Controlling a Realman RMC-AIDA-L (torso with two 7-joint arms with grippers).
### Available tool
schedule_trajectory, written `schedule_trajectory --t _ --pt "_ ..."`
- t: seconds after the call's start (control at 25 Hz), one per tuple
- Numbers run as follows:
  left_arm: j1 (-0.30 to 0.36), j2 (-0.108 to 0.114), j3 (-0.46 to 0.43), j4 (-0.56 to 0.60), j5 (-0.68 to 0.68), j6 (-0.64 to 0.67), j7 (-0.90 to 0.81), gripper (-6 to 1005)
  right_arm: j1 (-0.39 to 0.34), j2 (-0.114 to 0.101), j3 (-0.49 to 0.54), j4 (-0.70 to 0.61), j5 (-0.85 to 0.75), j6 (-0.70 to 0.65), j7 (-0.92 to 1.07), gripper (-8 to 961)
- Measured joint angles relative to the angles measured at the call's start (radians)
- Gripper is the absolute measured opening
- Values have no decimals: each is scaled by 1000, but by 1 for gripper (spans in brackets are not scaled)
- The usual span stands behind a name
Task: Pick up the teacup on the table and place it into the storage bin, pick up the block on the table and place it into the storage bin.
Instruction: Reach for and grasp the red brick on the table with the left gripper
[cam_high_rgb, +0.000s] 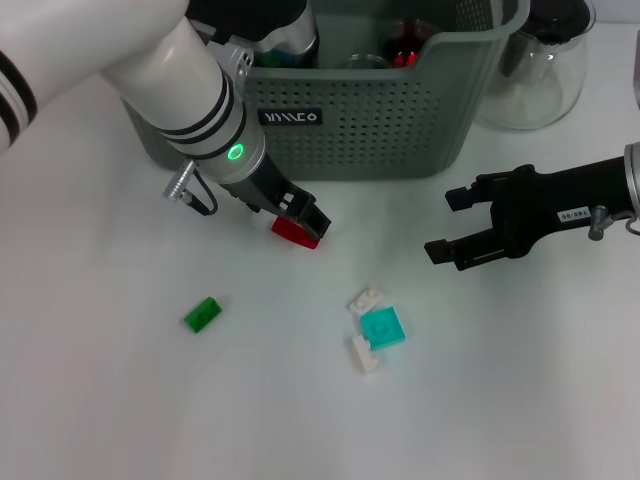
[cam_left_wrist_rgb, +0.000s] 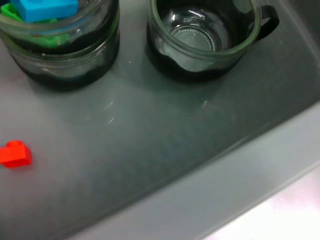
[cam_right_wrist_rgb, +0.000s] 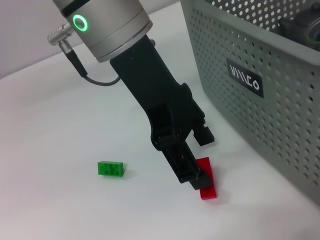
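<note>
So the left gripper (cam_high_rgb: 303, 222) is down on the white table (cam_high_rgb: 120, 400) right in front of the storage bin (cam_high_rgb: 380, 130), and its fingers sit either side of a red block (cam_high_rgb: 295, 233), wide open, so it isn't clamped on that block, which is still lying on the table. From the right wrist view you can see one finger (cam_right_wrist_rgb: 187, 167) right by the block's edge. The right gripper (cam_high_rgb: 455, 225) hangs off to the right, near the bin's corner, jaws spread apart and holding nothing. A green block (cam_high_rgb: 203, 315) lies well apart to the left, and a teal block (cam_high_rgb: 382, 327) with two small white blocks (cam_high_rgb: 364, 299) touching it sits nearer the middle. Inside the bin there's a glass teacup (cam_left_wrist_rgb: 210, 35) next to a glass jar (cam_left_wrist_rgb: 60, 45) with blue and green blocks in it, plus a loose red brick (cam_left_wrist_rgb: 15, 154) on the floor. A clear carafe (cam_high_rgb: 545, 70) stands just beside the bin.
</note>
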Motion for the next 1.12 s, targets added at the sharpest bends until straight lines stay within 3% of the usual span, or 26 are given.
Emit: schedule_trajectory --t 1.12 --pt "2 0 61 -16 -48 -30 -1 836 -2 2 -4 14 0 7 -8 940"
